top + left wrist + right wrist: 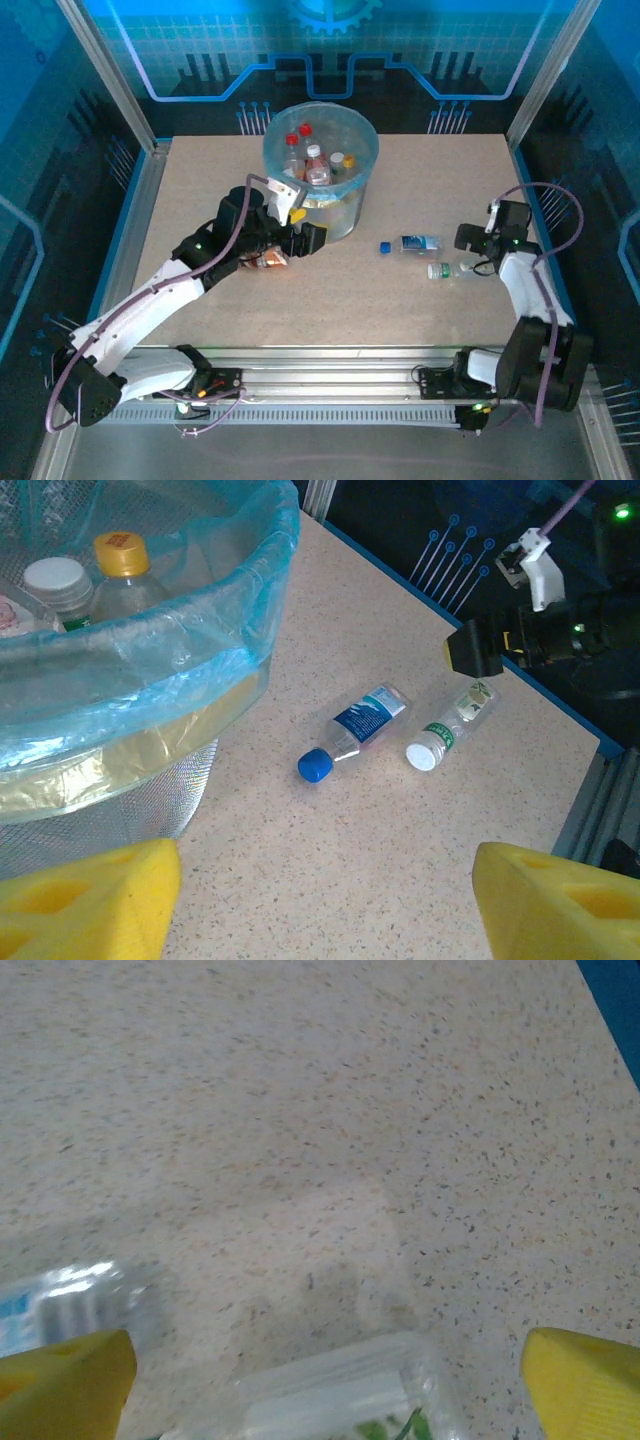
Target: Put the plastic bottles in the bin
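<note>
Yellow pads [90,900] of my left claw [320,905] stand spread wide with nothing between them, just beside the bin [215,665]; my right claw [325,1375] is spread too, a green-labelled bottle [340,1395] lying below its pads, apart from both; beside that, a blue-capped bottle [355,728] lies on the table [330,850]; farther off, the bin holds several bottles [316,165], caps up.
</note>
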